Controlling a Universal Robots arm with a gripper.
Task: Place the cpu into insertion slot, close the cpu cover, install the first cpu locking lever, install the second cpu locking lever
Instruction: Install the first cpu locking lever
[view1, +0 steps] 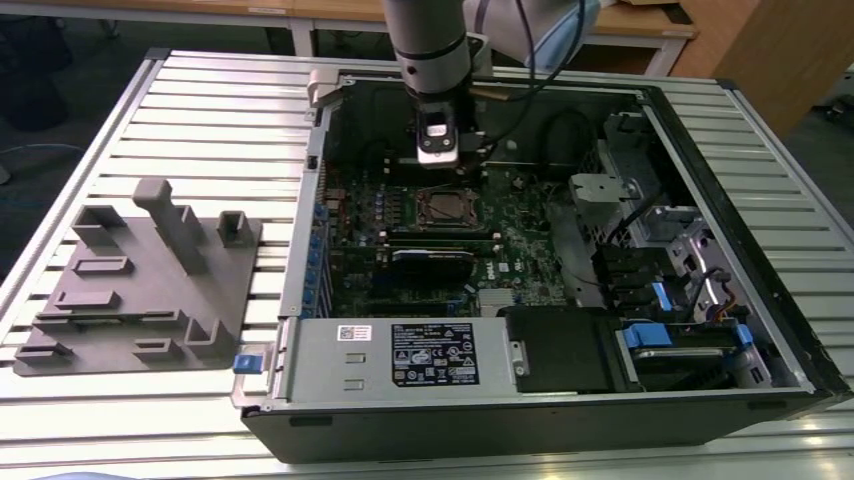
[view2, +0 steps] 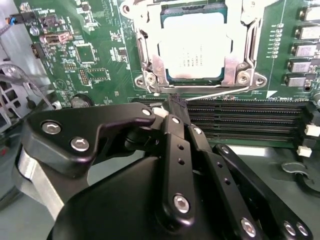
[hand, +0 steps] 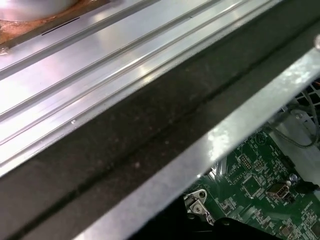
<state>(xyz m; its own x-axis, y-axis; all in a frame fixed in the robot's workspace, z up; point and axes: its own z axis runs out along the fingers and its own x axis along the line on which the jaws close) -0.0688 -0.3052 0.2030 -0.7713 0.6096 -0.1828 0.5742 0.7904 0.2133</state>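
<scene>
The cpu (view2: 194, 45), a silver-grey square, lies in the insertion slot (view1: 445, 208) on the green motherboard (view2: 90, 55). The cpu cover (view2: 233, 64), a silver frame with a window, lies flat over it. A thin metal locking lever (view2: 220, 92) runs along the socket's edge nearest my gripper. My gripper (view2: 176, 104) is shut, its black fingertips pressed together with the tip right at that lever; whether it touches is unclear. In the exterior view the gripper (view1: 442, 152) hangs inside the open case just beyond the socket.
Long black memory slots (view2: 250, 120) lie beside the socket. The case holds a power supply (view1: 400, 355) along its near edge and drive cages (view1: 667, 250) at the exterior view's right. A grey fixture block (view1: 140, 280) sits on the slatted table (view1: 214, 110). The case rim (hand: 165, 125) is close by.
</scene>
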